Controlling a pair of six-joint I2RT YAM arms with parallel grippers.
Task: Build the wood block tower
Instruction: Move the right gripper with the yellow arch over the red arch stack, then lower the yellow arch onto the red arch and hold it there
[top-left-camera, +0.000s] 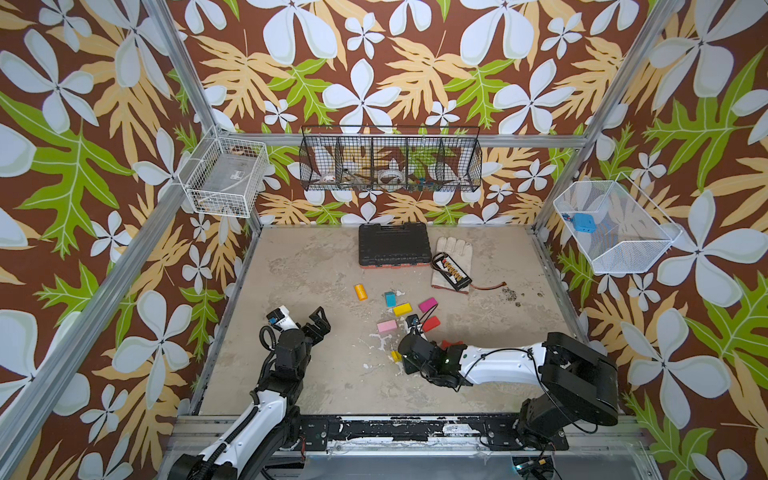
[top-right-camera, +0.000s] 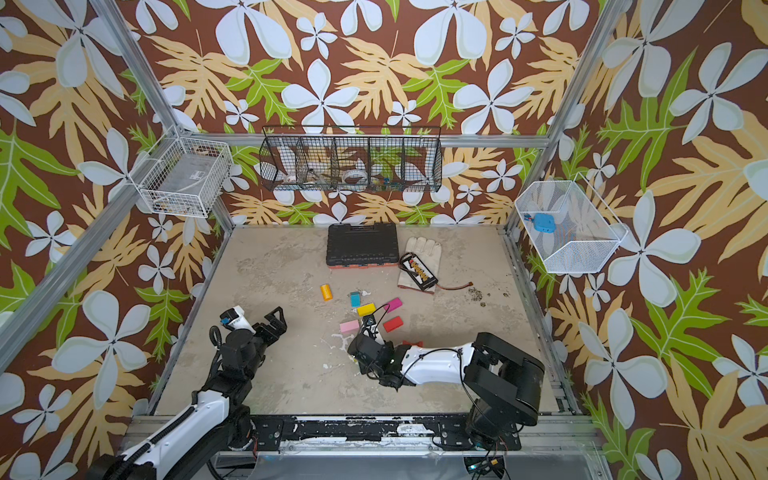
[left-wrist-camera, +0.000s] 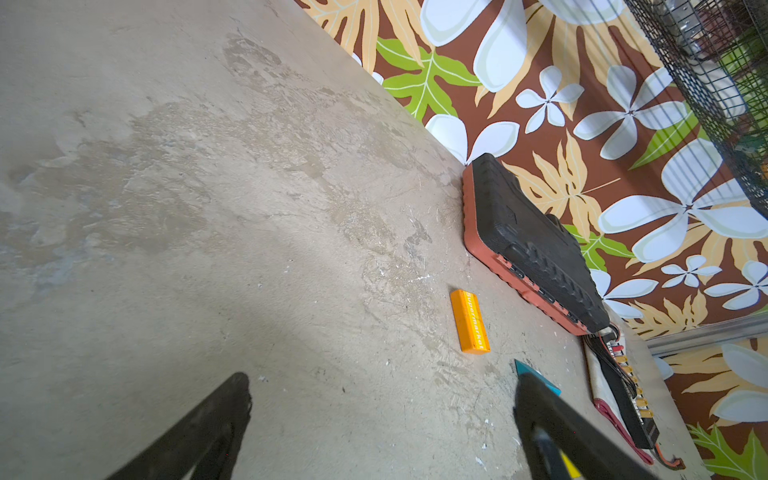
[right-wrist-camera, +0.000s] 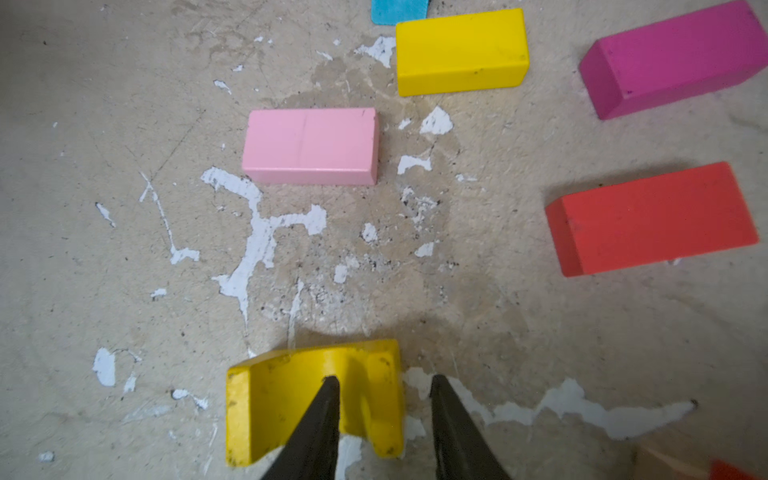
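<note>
The wooden blocks lie scattered and flat on the table, none stacked: orange (top-left-camera: 360, 292), teal (top-left-camera: 390, 299), yellow (top-left-camera: 402, 309), magenta (top-left-camera: 427, 304), red (top-left-camera: 431, 323) and pink (top-left-camera: 385, 326). My right gripper (right-wrist-camera: 382, 378) is low over a yellow arch block (right-wrist-camera: 291, 399). One finger sits in the arch's notch and the other outside its leg, with floor showing on both sides of that leg. My left gripper (left-wrist-camera: 384, 378) hangs wide open and empty over bare table, left of the blocks (top-left-camera: 318, 322). A red piece (top-left-camera: 451, 344) peeks out behind the right wrist.
A black tool case (top-left-camera: 394, 244) lies at the back wall. Beside it, a battery pack (top-left-camera: 453, 270) rests on a pale glove (top-left-camera: 451, 249). Wire baskets hang on the left (top-left-camera: 224, 178), back (top-left-camera: 390, 160) and right (top-left-camera: 615, 228) walls.
</note>
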